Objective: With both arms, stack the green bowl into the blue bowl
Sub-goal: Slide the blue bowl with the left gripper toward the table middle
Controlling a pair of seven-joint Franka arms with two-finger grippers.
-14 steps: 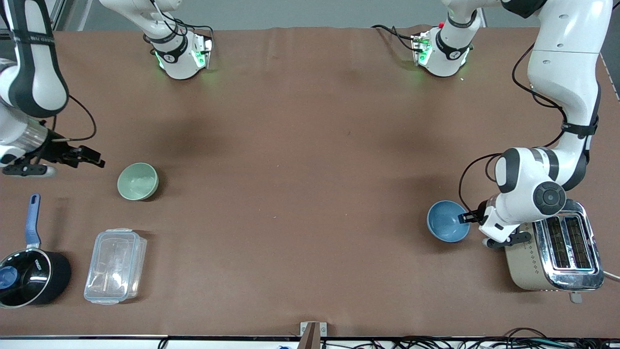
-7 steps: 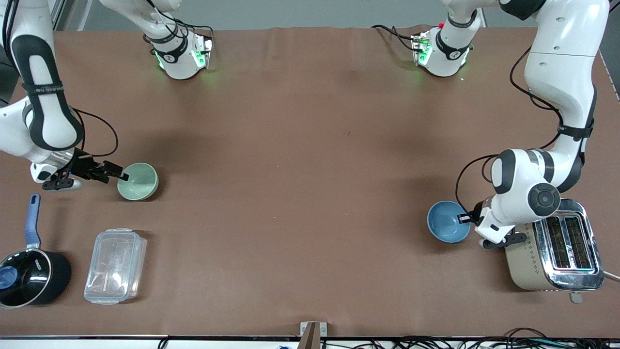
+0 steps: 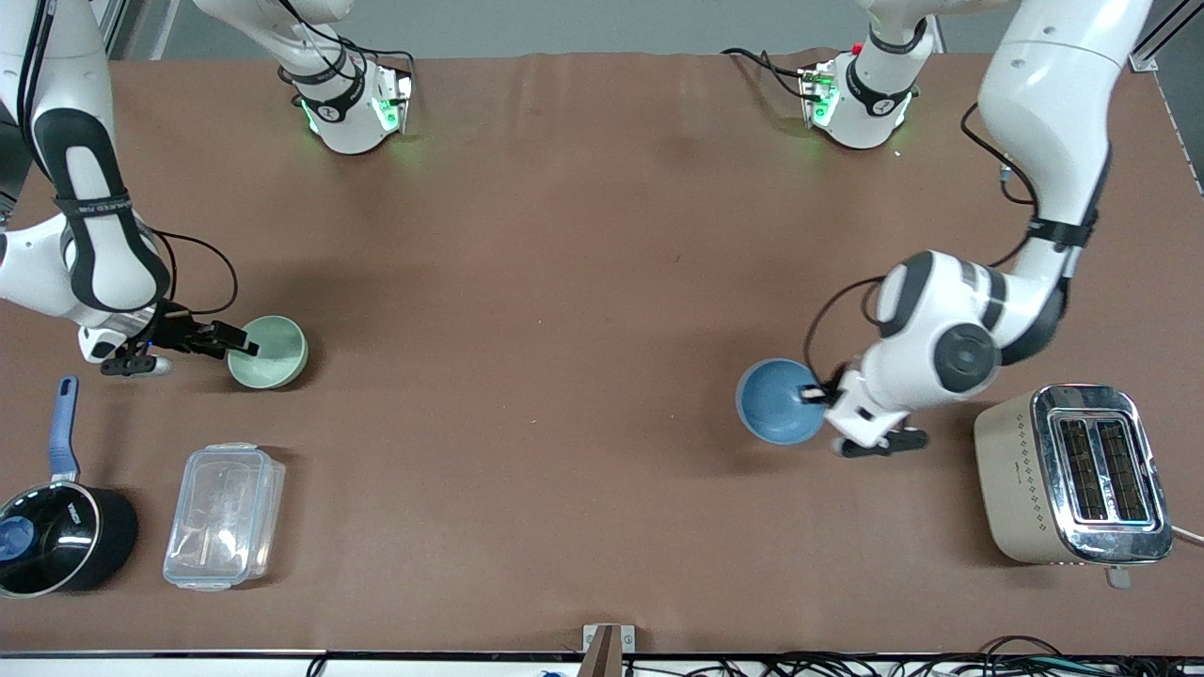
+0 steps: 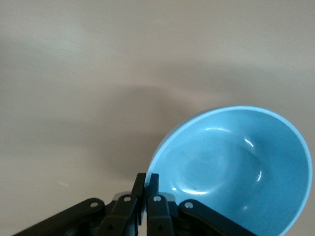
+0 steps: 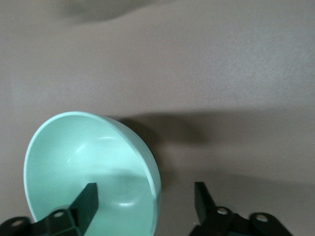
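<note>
The green bowl (image 3: 270, 352) sits on the table at the right arm's end. My right gripper (image 3: 243, 344) is open and straddles its rim, one finger inside the bowl and one outside, as the right wrist view (image 5: 145, 196) shows over the green bowl (image 5: 93, 167). The blue bowl (image 3: 777, 401) is held by its rim in my left gripper (image 3: 815, 395), which is shut on it; the bowl hangs tilted over the table toward the middle, away from the toaster. The left wrist view shows the gripper (image 4: 146, 183) clamped on the blue bowl (image 4: 236, 167).
A beige and chrome toaster (image 3: 1072, 475) stands at the left arm's end. A black saucepan with a blue handle (image 3: 56, 527) and a clear lidded plastic box (image 3: 224, 515) sit nearer the front camera than the green bowl.
My left gripper has carried the blue bowl away from the toaster toward the table's middle. My right gripper has moved onto the green bowl's rim from beside it.
</note>
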